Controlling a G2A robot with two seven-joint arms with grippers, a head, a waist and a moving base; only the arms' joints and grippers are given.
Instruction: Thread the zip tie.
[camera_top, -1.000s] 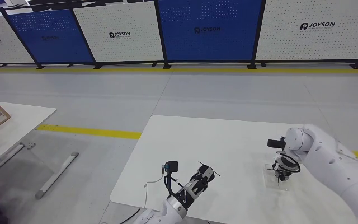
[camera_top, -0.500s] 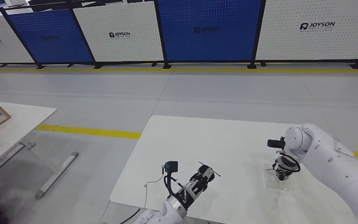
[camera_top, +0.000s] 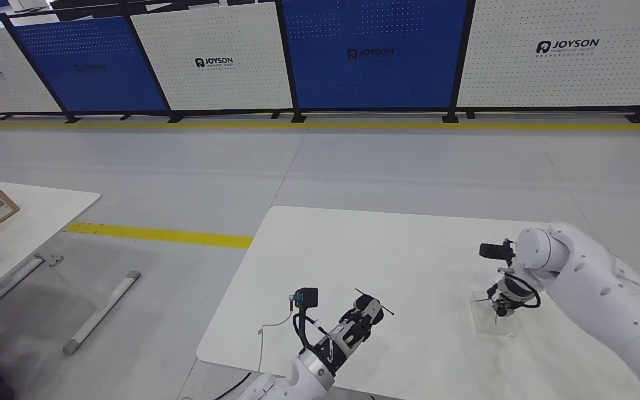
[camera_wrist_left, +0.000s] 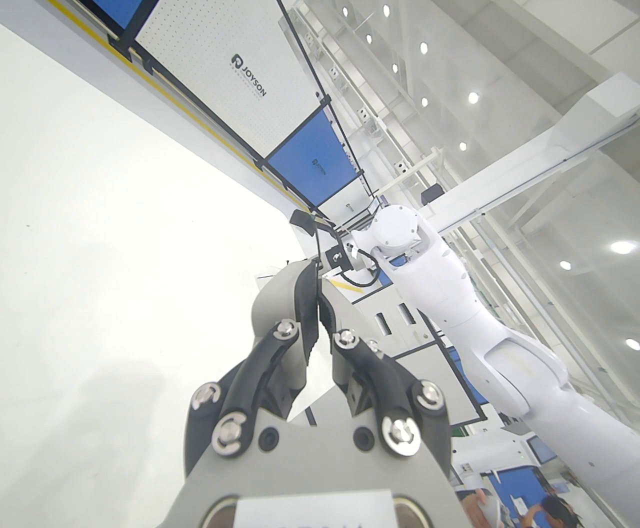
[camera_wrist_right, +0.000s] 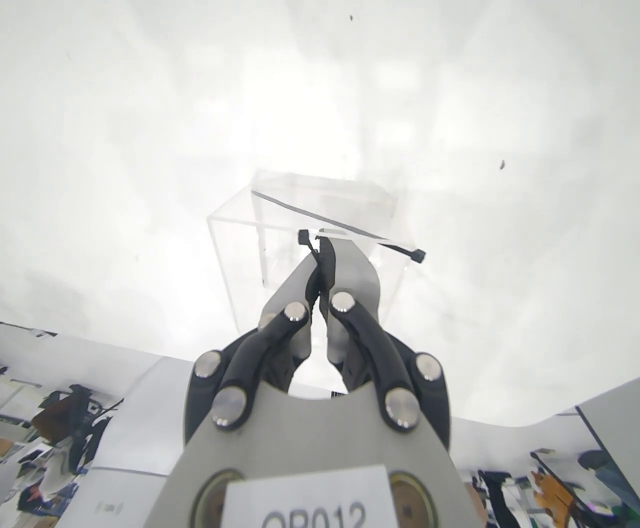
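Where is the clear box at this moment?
In the top view, the clear box stands on the table's right part, close under the right gripper.

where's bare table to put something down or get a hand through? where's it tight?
Free: the broad table stretch between the left gripper and the clear box, and the far strip behind both. Tight: at the box, where the right gripper grips one zip tie and a loose zip tie lies across the top.

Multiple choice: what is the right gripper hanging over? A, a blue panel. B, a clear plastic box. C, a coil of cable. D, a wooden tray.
B: the right gripper, shut on a zip tie, hangs just above the clear box on the table.
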